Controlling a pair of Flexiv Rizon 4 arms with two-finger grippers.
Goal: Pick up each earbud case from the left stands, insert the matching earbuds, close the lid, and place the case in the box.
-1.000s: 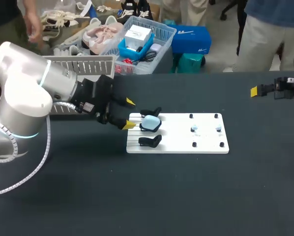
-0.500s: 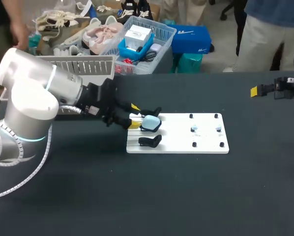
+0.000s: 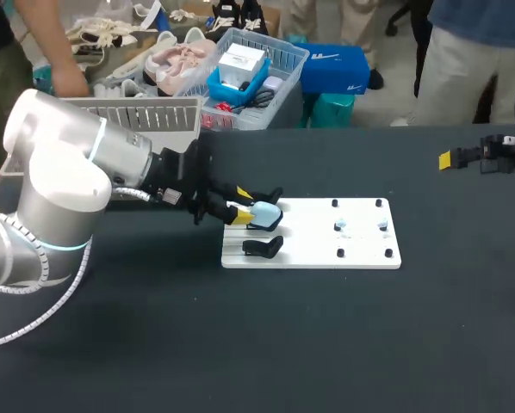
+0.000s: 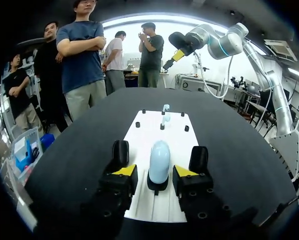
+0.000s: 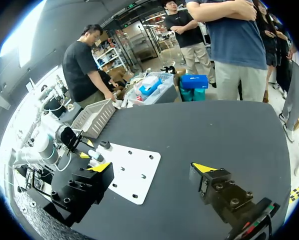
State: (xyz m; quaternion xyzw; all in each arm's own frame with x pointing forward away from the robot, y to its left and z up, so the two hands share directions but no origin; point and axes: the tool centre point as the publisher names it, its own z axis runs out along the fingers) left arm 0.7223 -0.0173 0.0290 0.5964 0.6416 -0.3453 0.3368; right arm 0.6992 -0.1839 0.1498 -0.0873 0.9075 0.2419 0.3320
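While the left gripper [image 3: 243,203] straddles it, fingers apart | earbud case [image 3: 264,212], pale blue, centre-left of frame | likely light, rigid, slick | grip across its sides, mid-height.

The left gripper [image 3: 243,204] has advanced until its jaws straddle the pale blue earbud case [image 3: 264,212].

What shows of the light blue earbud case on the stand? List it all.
The earbud case is a light blue, smooth, rounded pebble, glossy like plastic, with no open lid showing. It rests on a black stand at the end of the white board nearest the left arm. The left pincer straddles it, open, with a gap on each side; only the stand touches it.
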